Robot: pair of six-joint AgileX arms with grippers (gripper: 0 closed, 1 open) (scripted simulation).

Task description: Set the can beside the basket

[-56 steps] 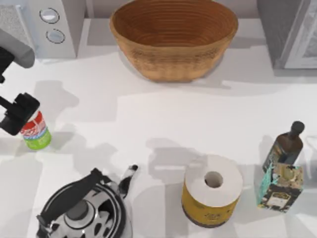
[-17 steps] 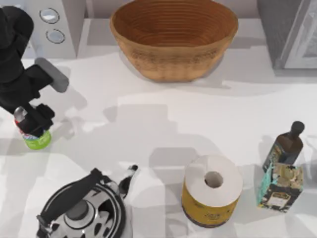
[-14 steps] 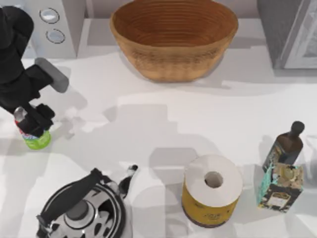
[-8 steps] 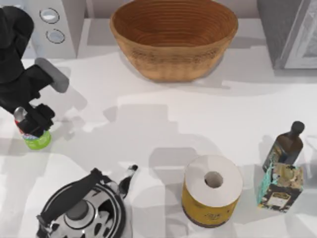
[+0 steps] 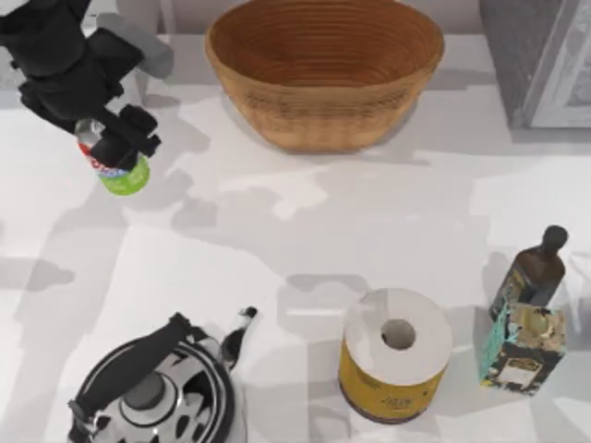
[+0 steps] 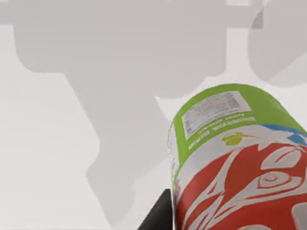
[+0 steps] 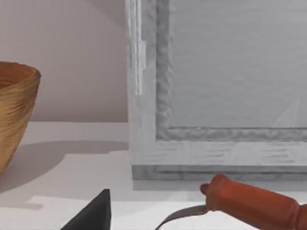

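Note:
The can [image 5: 127, 177], red above and lime-green below, hangs tilted above the table at the back left, with my left gripper [image 5: 115, 152] shut on it. It is apart from the basket [image 5: 323, 74], a wide tan wicker bowl at the back middle, and lies to its left. In the left wrist view the can [image 6: 240, 163] is close up, its green end over bare white table. The right wrist view takes in the basket's edge [image 7: 14, 110].
A black-and-white kettle [image 5: 152, 388] stands at the front left. A yellow paper roll [image 5: 397, 355] is at the front middle, a dark bottle [image 5: 536, 272] and a patterned box [image 5: 522, 346] at the right. Grey appliances [image 5: 545, 55] fill the back corners. An orange-red handle [image 7: 259, 201] lies by the right wrist.
My left gripper has lifted the can off the table at the left edge and carried it back and to the right, toward the basket.

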